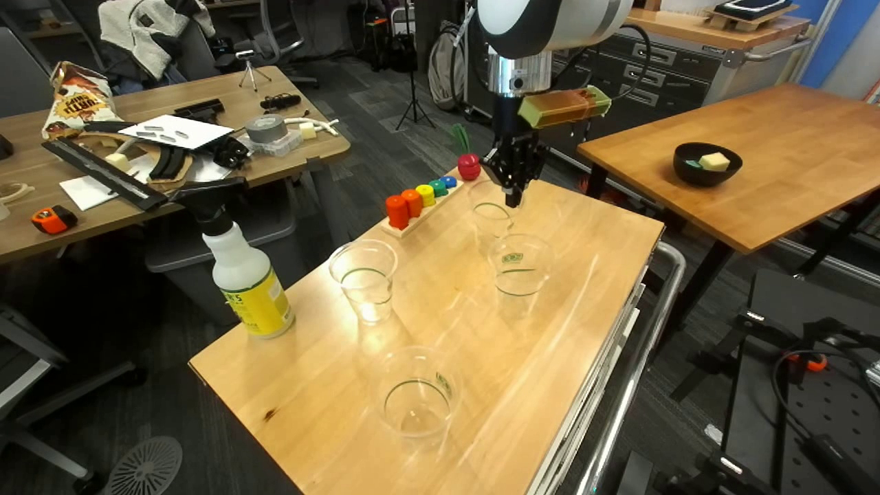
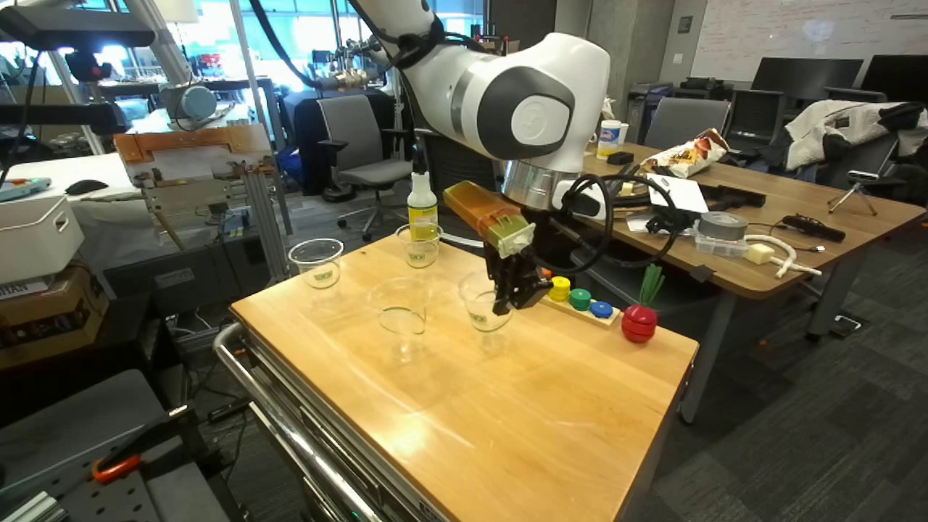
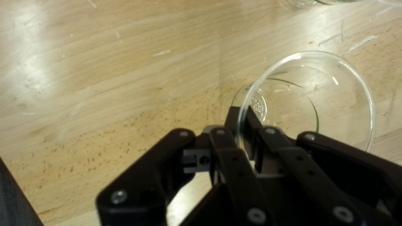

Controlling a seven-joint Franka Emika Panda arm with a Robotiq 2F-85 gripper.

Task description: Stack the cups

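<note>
Black two-finger gripper (image 3: 243, 116) at the rim of a small clear, tapered plastic tumbler (image 1: 487, 214); fingertips nearly together with the tumbler's wall between, so it looks pinched, how firmly can't be told. Key relation: tumbler lies off to one side of the hand, not centred under it; in the wrist view its round mouth spreads right of the fingertips, base showing just past them. Long axis upright, roughly along the downward fingers; single arm, so no nearer-hand question. Base on the pale wooden tabletop (image 1: 584, 227) or slightly off it, can't tell. Closest other: second clear plastic tumbler (image 1: 520, 265), just beside, mouth up, probably the best receiver. Third clear tumbler (image 1: 364, 278) farther off, near the white spray bottle with yellow label (image 1: 249, 280); fourth clear tumbler (image 1: 416, 395) well apart. Nothing nested. Likely next: lift straight up, then shift allowing for that offset so the tumbler, not the hand, lines up over the receiver; misjudged, it'd probably knock the rim
</note>
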